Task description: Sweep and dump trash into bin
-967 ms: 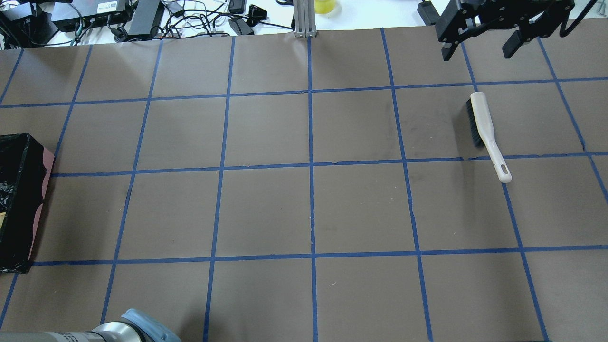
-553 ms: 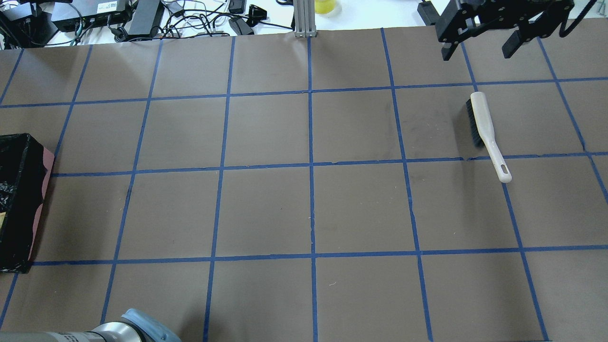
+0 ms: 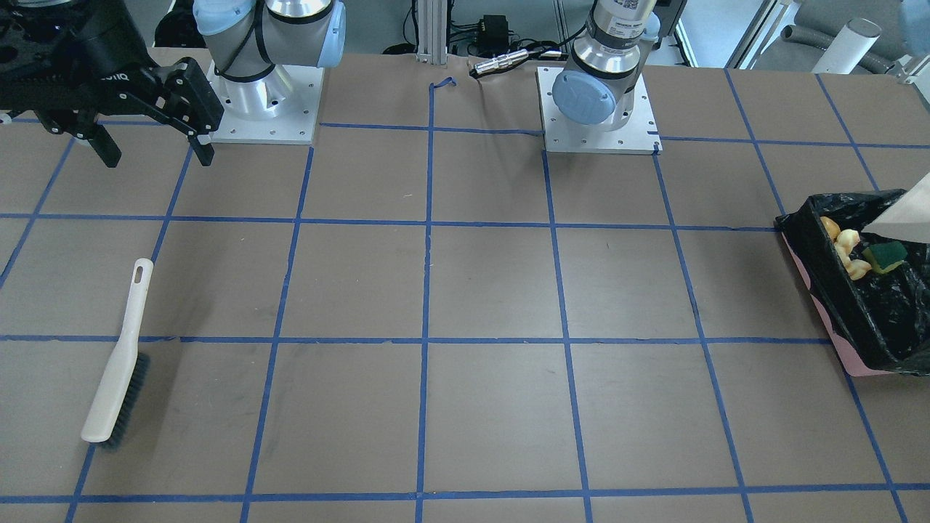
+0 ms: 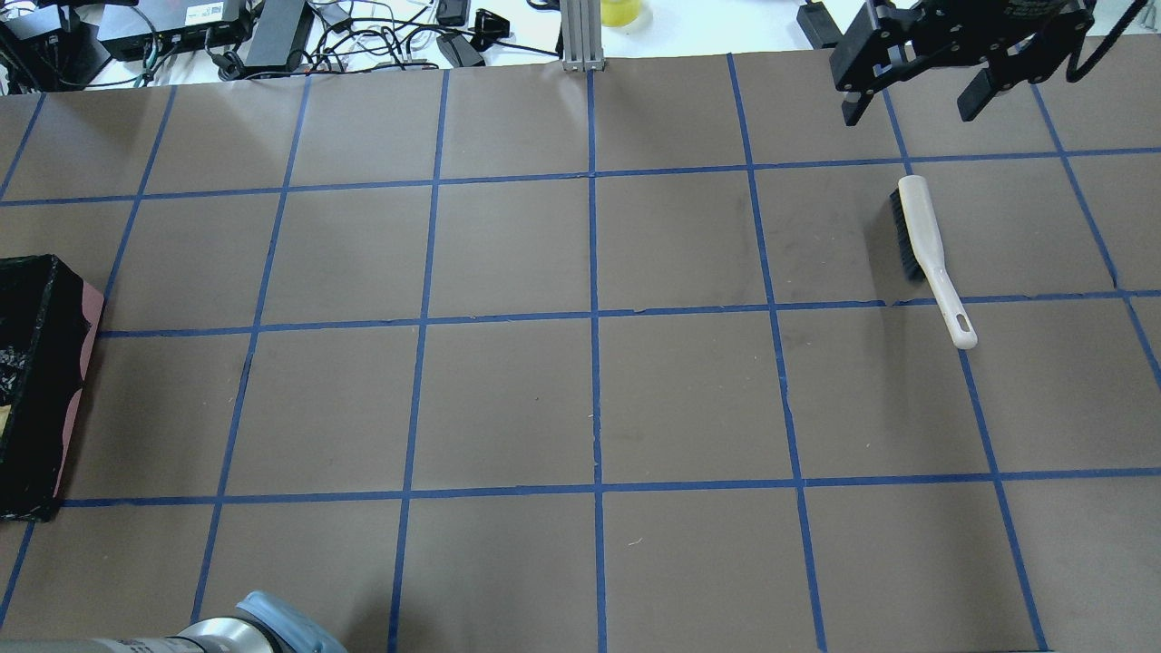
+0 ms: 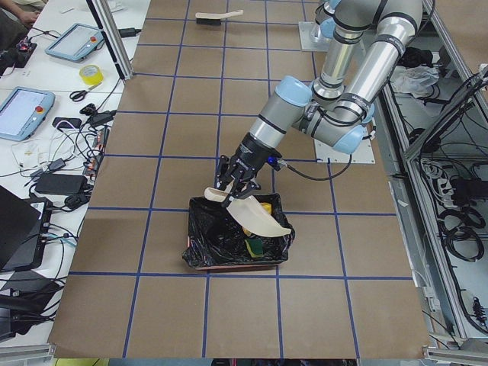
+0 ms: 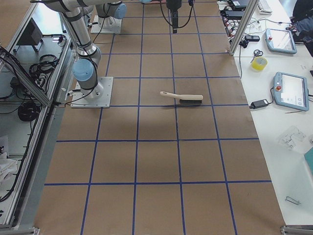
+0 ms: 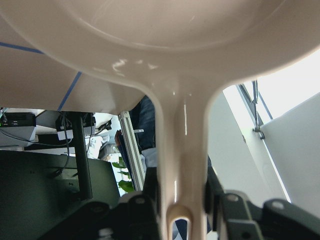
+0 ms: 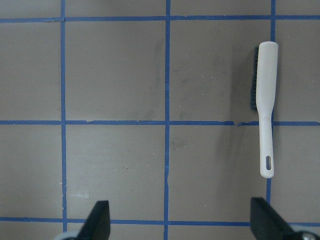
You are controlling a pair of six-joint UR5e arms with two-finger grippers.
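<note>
The bin, pink-sided with a black bag, stands at the table's left end; it also shows in the overhead view and the exterior left view. The trash lies inside it: a green sponge piece and pale yellow lumps. My left gripper is shut on the handle of the beige dustpan, held tilted above the bin; the left wrist view shows the pan from below. My right gripper is open and empty, high above the far right of the table.
The beige brush with dark bristles lies flat on the table at the right, below the right gripper; it also shows in the right wrist view. Cables and boxes lie beyond the table's far edge.
My right gripper has shifted slightly away from the far edge. The brush and the bin have not moved.
</note>
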